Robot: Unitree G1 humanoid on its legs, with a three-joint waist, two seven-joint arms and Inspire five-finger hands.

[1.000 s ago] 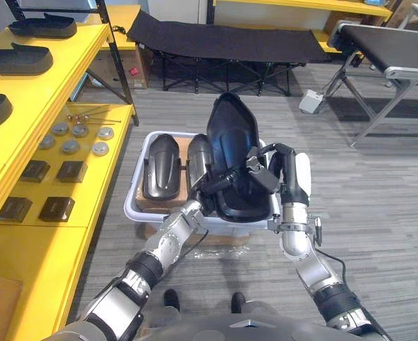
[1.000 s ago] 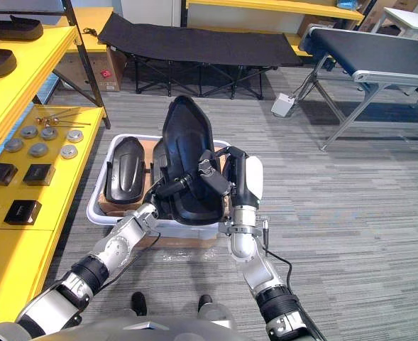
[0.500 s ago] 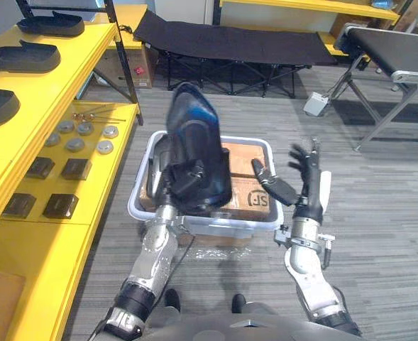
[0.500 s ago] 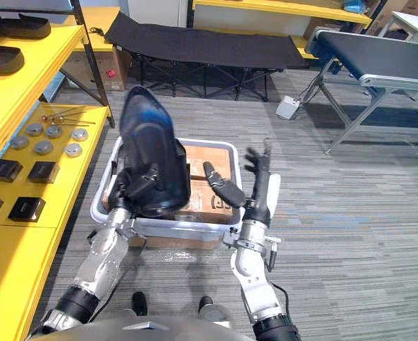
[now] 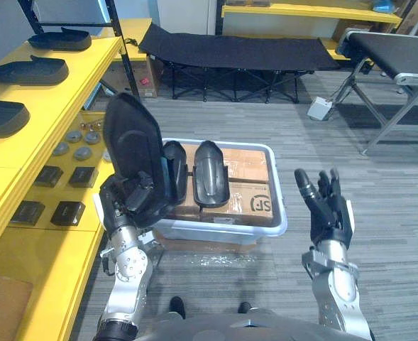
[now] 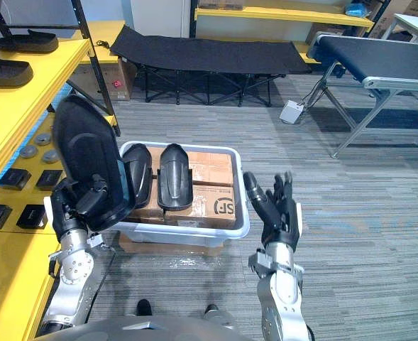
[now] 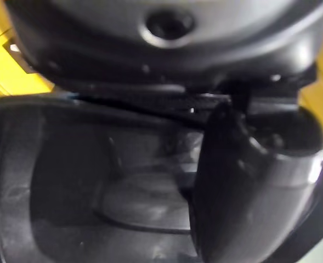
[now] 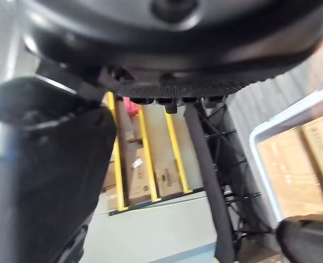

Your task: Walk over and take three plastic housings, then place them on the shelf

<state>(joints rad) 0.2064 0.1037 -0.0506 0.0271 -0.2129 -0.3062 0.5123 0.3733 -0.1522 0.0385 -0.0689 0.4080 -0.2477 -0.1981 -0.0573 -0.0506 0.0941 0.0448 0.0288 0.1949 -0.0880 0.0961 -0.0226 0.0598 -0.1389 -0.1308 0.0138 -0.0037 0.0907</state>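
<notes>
My left hand (image 5: 127,201) is shut on a large black plastic housing (image 5: 132,149), held upright to the left of the white bin (image 5: 269,229), close to the yellow shelf (image 5: 45,149). The left wrist view shows the housing's hollow inside (image 7: 95,181) with my thumb (image 7: 232,186) across it. Two more black housings (image 5: 210,172) (image 5: 174,167) lie in the bin on cardboard boxes. My right hand (image 5: 327,206) is open, fingers spread upright, to the right of the bin and holding nothing. Three black housings (image 5: 28,71) rest on the shelf's upper level.
Small black blocks (image 5: 67,212) and metal discs (image 5: 72,136) lie on the shelf's lower level. A black folding cot (image 5: 237,53) stands behind the bin, and a conveyor table (image 5: 393,64) at the far right. Open grey carpet lies to the right.
My right hand let go of the housing, opened and drew back to the right. My left hand carried the housing leftward out of the bin toward the shelf. The camera has shifted.
</notes>
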